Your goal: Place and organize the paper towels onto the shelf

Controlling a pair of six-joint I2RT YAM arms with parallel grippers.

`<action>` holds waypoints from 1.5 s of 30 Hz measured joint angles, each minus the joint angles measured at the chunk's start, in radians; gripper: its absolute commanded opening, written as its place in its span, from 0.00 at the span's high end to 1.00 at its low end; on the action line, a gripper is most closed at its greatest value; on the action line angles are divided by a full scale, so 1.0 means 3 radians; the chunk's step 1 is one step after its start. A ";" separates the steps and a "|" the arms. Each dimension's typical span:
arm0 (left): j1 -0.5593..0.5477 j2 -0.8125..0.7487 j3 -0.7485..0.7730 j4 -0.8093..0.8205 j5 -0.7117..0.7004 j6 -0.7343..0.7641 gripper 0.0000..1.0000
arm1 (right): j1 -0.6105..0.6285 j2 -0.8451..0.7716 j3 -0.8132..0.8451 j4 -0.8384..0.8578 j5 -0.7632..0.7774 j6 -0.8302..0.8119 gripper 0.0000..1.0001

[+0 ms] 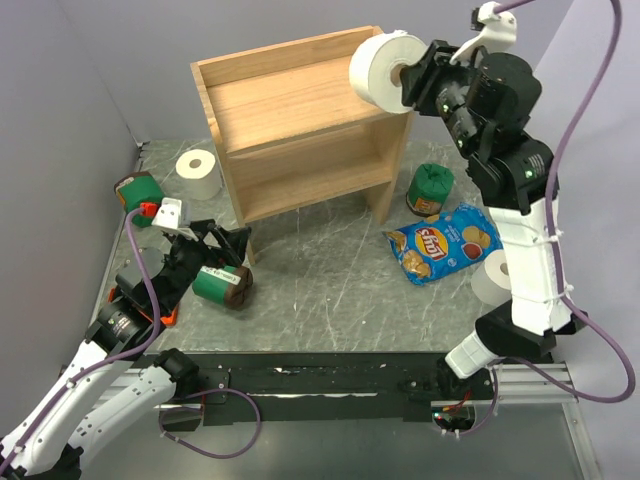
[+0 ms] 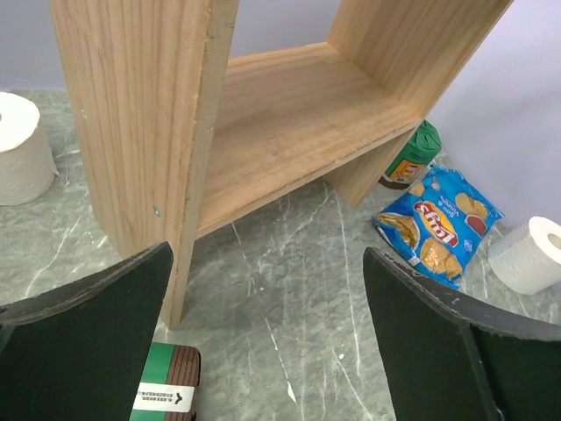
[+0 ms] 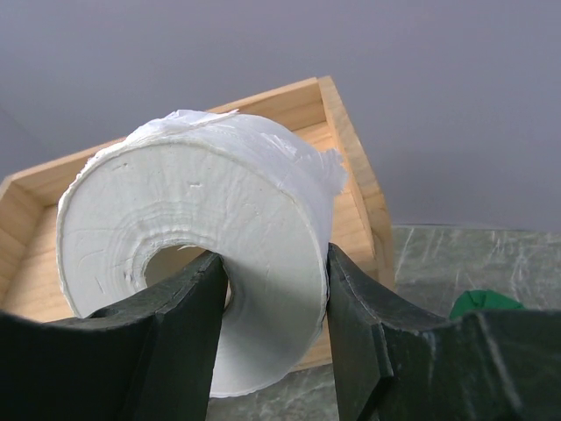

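A plain white paper towel roll (image 1: 200, 173) stands on end on the grey marbled table (image 1: 320, 290), just left of the light two-tier wooden shelf (image 1: 290, 110). The left gripper (image 1: 222, 248) hovers empty with its jaws spread wide, above a green cylindrical package with a brown end (image 1: 222, 284). At the shelf's upper right corner, the right gripper (image 1: 412, 78) pinches a second white roll (image 1: 380, 68) by its wall (one finger sits in the core hole). A third white roll (image 1: 492, 275) sits right of a blue chip bag (image 1: 443, 243), partly behind the right arm.
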 measured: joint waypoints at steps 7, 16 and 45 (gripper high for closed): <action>0.0000 0.0000 0.0000 -0.0001 0.0008 0.0000 0.04 | -0.0109 0.0057 -0.0057 0.0013 -0.0031 -0.0034 0.61; 0.0000 0.0000 0.0000 -0.0001 0.0008 0.0001 0.04 | -0.0242 0.0308 0.0070 0.0067 -0.0132 0.0033 0.60; 0.0000 0.0014 0.0000 -0.0001 0.0006 0.0001 0.03 | -0.0350 0.0453 0.0217 0.0361 -0.0381 0.0291 0.33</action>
